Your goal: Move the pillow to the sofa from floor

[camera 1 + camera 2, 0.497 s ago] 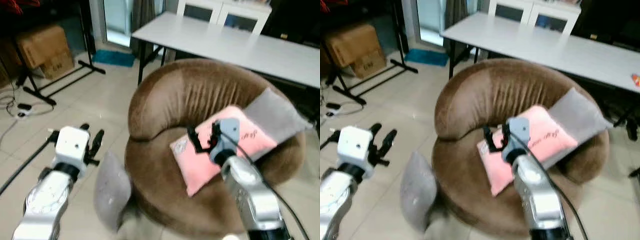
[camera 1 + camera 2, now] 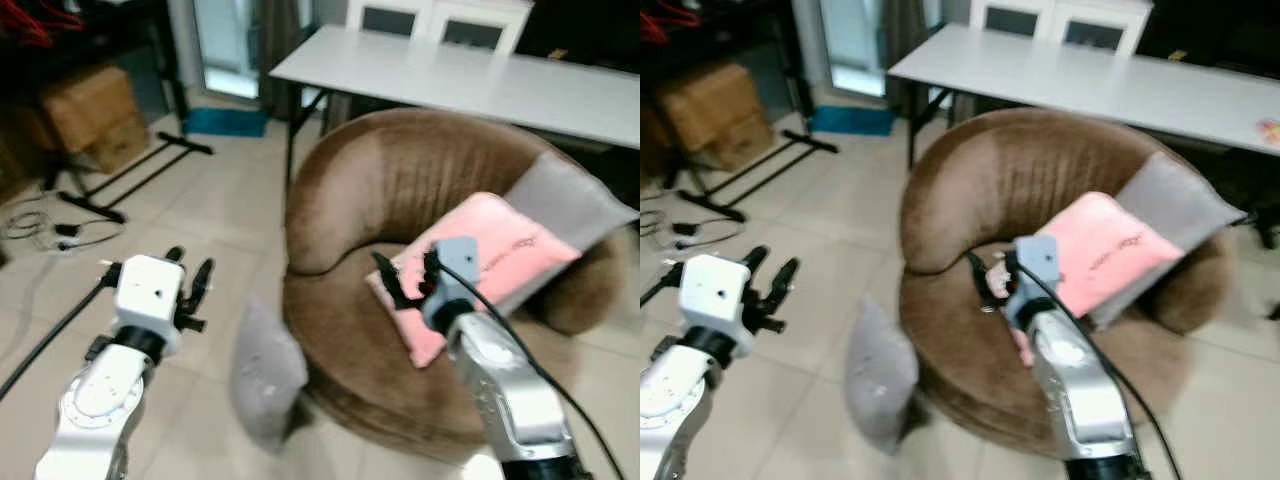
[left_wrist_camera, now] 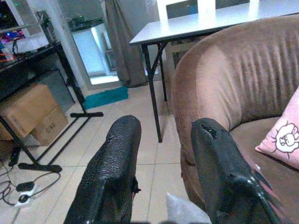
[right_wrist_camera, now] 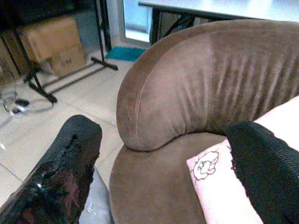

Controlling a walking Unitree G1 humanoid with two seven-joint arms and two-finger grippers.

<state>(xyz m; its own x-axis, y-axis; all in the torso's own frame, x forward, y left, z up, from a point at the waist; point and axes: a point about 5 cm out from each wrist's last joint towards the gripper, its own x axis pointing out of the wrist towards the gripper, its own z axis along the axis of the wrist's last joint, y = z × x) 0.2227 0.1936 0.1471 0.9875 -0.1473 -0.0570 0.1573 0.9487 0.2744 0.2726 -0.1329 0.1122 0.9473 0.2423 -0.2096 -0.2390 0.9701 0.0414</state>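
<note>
Grey pillow (image 2: 265, 372) stands on the floor (image 2: 200, 200) against the brown sofa (image 2: 400, 200), its lower edge blurred. Left gripper (image 2: 190, 285) and right gripper (image 2: 403, 280) hover with fingers apart, empty; pink pillow (image 2: 490, 255) partly hidden.

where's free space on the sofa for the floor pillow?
Free: bare seat of the brown sofa, between its curved backrest and the pink pillow. Crowded: right side, pink pillow plus grey cushion. Grey floor pillow leans against the sofa's front.

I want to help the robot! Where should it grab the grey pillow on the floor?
Probably by the top edge of the grey pillow. It stands upright, leaning on the brown sofa, so that edge is free. The open left gripper could come down from above.
</note>
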